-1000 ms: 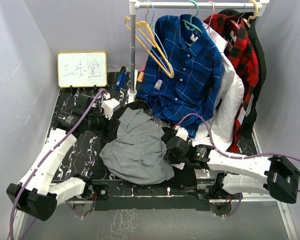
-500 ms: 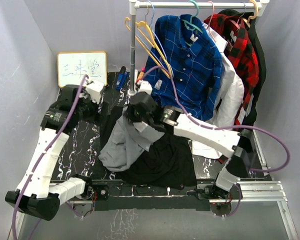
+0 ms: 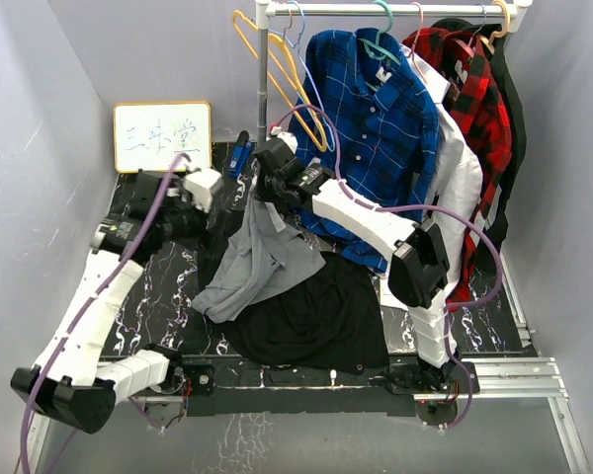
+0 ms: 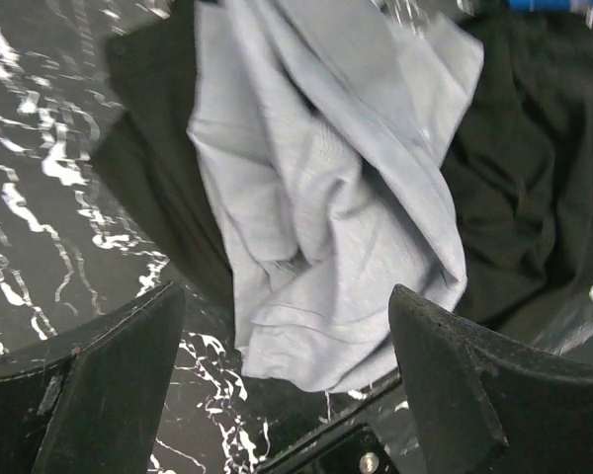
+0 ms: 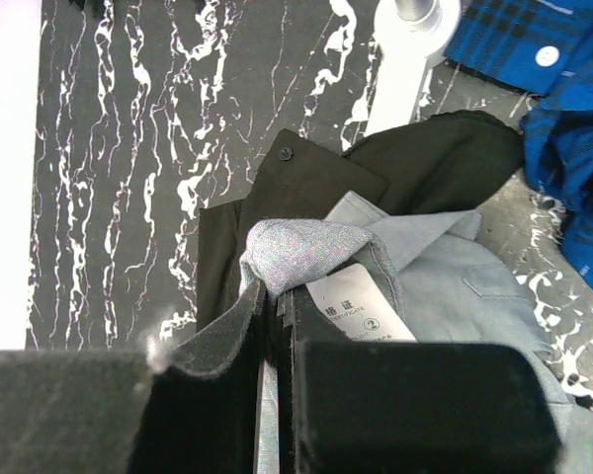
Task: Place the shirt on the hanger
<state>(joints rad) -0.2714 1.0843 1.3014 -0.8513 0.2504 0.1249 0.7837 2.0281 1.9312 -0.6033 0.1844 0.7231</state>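
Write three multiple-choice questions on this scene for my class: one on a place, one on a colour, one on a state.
1. What does the grey shirt partly lie on?
A. a black cloth
B. a red towel
C. a cardboard box

2. What colour is the plaid shirt hanging nearest the rack's post?
A. green
B. blue
C. orange

3. How is the right gripper?
A. open
B. shut on nothing
C. shut on the grey shirt

Answers:
1 A: dark fabric spreads out beneath the shirt's lower part.
2 B: its checks are blue, and it hangs just beside the post.
3 C: the right wrist view shows the fingers pinching the collar by its label.
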